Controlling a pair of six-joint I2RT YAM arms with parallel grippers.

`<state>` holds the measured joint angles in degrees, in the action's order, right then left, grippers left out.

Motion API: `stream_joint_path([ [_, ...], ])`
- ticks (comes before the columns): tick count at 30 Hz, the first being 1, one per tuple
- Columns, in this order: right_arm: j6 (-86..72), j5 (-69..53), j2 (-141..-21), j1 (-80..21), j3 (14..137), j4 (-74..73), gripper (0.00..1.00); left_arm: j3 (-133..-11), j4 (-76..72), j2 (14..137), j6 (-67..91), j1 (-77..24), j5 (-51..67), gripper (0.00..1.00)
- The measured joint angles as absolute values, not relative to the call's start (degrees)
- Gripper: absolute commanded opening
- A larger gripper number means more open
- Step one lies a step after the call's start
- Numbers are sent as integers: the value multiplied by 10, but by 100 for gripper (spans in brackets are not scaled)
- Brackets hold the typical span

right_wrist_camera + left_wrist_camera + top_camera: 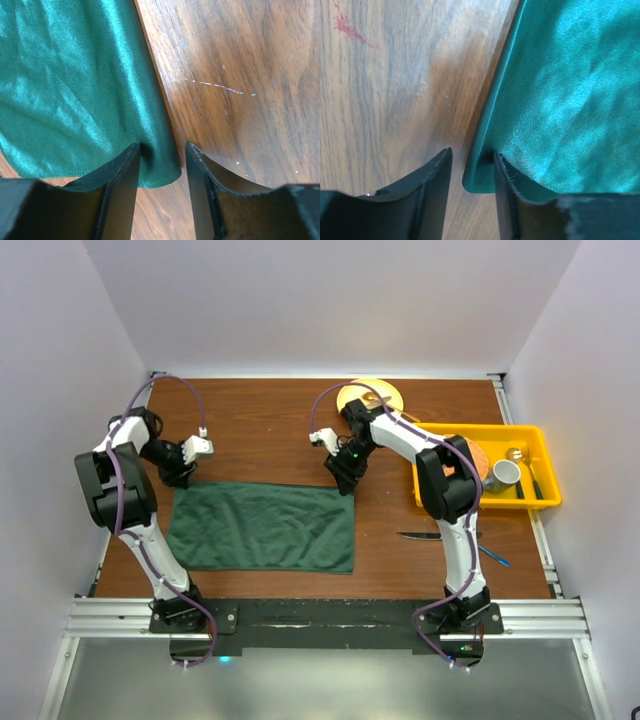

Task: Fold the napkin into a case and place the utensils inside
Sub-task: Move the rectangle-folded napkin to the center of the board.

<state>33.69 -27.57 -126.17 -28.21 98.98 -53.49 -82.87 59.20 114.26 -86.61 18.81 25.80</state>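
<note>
**A:** Where is the napkin found?

**B:** The napkin (262, 526), dark green, is laid flat as a wide rectangle on the table (260, 430), toward 8 o'clock from the table's middle.

**A:** How are the tools placed?

**B:** The left tool (472, 160) is set at the cloth's 10 o'clock corner, and the right tool (162, 150) at its 2 o'clock corner. On each, the jaws are held apart, with the cloth corner lying in the gap.

**A:** And the utensils?

**B:** The knife (425, 536) is laid at 4 o'clock, with the blue fork (495, 557) just beyond it. Both are partly hidden by the right arm. A yellow plate (385, 395) is seen at 1 o'clock. A yellow tray (540, 455) holding a mug (503, 475) is seen at 3 o'clock.
</note>
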Motion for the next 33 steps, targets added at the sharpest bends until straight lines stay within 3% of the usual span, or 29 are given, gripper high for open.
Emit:
stream_joint_path([
  [3, 337, -275, -1262, -286, 989, -532, 34, -827, 586, 1147, -866, 187, 255, 23],
  [10, 340, -270, -1263, -295, 984, -532, 0, -814, 580, 1146, -868, 187, 256, 0],
  [15, 339, -245, -1252, -296, 972, -525, 0, -814, 603, 1123, -865, 187, 275, 0],
  [27, 367, -146, -1200, -297, 968, -474, 0, -958, 694, 1137, -825, 187, 307, 0],
  [28, 366, -141, -1206, -297, 974, -471, 1, -962, 688, 1151, -814, 187, 307, 0],
  [29, 364, -134, -1215, -297, 985, -467, 9, -964, 681, 1162, -803, 187, 308, 10],
  [30, 364, -126, -1221, -297, 990, -462, 21, -965, 670, 1174, -788, 187, 309, 18],
  [31, 360, -118, -1229, -297, 997, -455, 44, -965, 654, 1186, -771, 187, 309, 21],
  [32, 355, -110, -1236, -297, 1002, -449, 52, -965, 641, 1194, -755, 187, 308, 26],
  [33, 349, -100, -1243, -297, 1005, -445, 54, -965, 623, 1200, -733, 187, 306, 29],
])
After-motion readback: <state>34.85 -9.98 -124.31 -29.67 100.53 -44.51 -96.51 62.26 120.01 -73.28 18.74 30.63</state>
